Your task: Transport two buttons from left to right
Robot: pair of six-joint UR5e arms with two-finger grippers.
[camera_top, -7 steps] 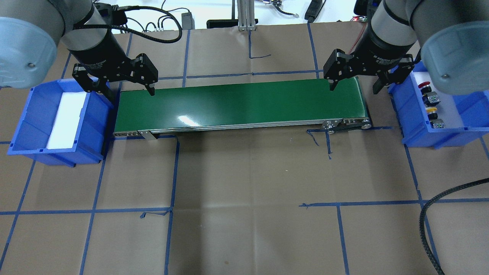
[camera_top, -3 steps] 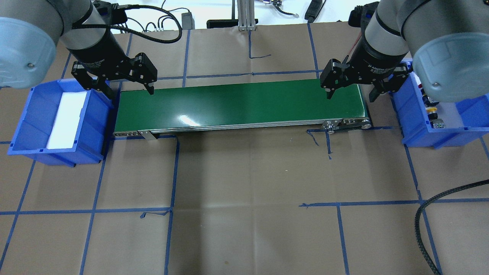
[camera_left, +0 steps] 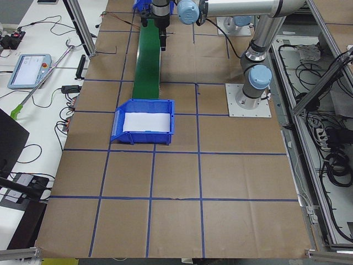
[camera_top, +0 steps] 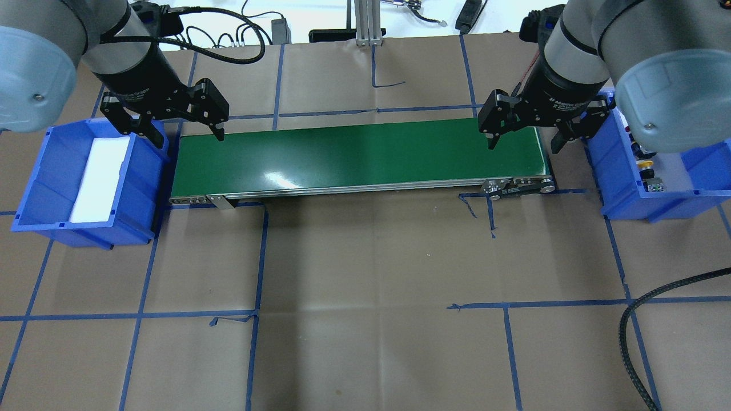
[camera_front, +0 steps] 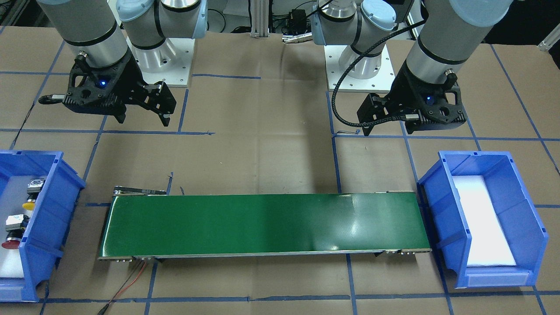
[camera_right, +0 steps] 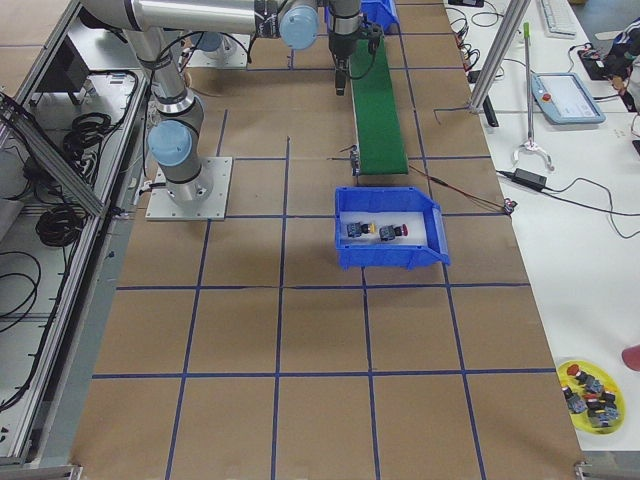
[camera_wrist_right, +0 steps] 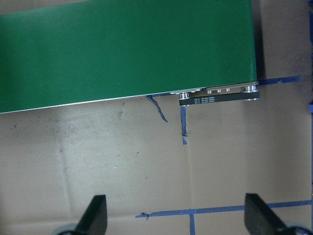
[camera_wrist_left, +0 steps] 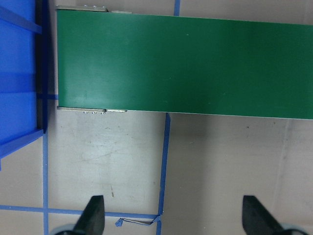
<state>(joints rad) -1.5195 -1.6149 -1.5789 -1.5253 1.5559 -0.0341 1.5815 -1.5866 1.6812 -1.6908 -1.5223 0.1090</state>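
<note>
The yellow button (camera_front: 29, 204) and the red button (camera_front: 9, 243) lie in the right blue bin (camera_front: 48, 205). In the overhead view only the yellow button (camera_top: 646, 164) peeks out beside my right arm. Both also show in the exterior right view, the red one (camera_right: 395, 232) nearer the bin's right side. My left gripper (camera_top: 184, 136) is open and empty, high above the left end of the green conveyor belt (camera_top: 360, 154). My right gripper (camera_top: 522, 147) is open and empty, high above the belt's right end. Both wrist views show open fingers (camera_wrist_left: 93, 218) (camera_wrist_right: 95, 215) over bare paper.
The left blue bin (camera_top: 40, 171) holds only a white foam liner. The right bin's wall (camera_top: 657, 205) stands close to the belt's end. A black braided cable (camera_top: 631, 331) loops in at the front right. A yellow dish of spare buttons (camera_right: 590, 385) sits on the side bench.
My right gripper has come down slightly, and my right arm now covers the red button in the overhead view. My left gripper has barely moved.
</note>
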